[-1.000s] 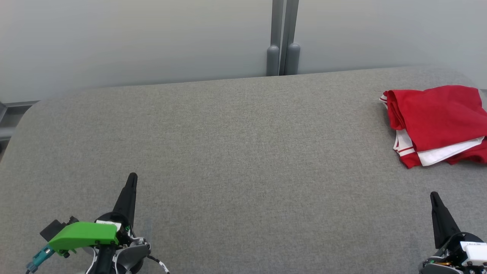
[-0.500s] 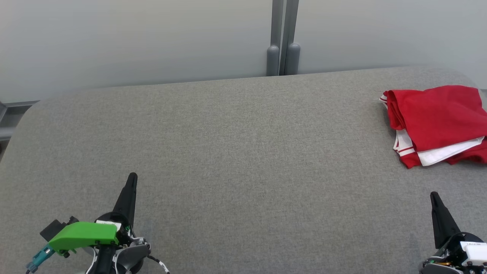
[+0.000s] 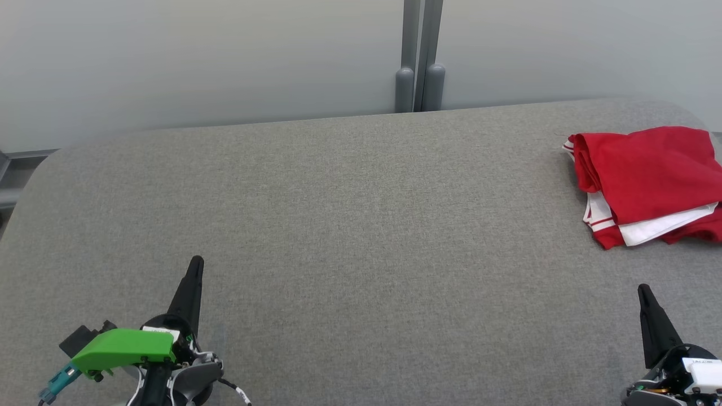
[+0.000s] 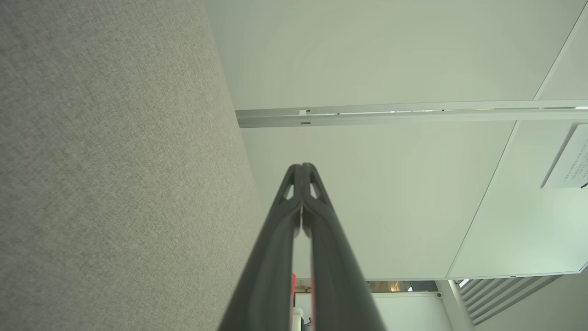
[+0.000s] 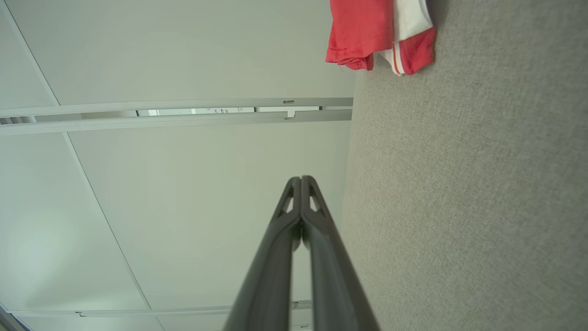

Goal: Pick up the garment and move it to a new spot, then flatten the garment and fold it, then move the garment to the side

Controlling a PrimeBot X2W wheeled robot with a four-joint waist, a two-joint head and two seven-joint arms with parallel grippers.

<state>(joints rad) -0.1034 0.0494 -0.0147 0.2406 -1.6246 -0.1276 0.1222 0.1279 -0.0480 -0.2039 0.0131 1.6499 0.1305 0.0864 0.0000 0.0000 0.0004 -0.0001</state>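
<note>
**Item 1: garment** [image 3: 648, 175]. Red with white panels and striped trim. It lies in a loose, layered stack at the far right corner of the worktop [image 3: 350, 225], and its right side runs out of the head view. Nothing touches it.

**Item 2: left end effector** [image 3: 195, 265]. Sits at the near edge, left side. Its fingers are pressed together with nothing between them.

**Item 3: right end effector** [image 3: 643, 291]. Sits at the near edge, right side, well short of the garment. Its fingers are also pressed together and empty.

**Item 4: partition** [image 3: 197, 62]. A pale wall with a grey post [image 3: 420, 56], standing behind the far edge.

**Change over the last second:** none that I can see. The garment and both arms sit exactly where they were.

**My reading:** the rig is idle, not mid-step. From the layered stack alone I cannot tell whether the fold is already done and the garment set aside, or whether the pick-up has yet to start. If work remains, the right arm is the nearer one. It would have to spread its fingers before reaching toward the far right corner.
</note>
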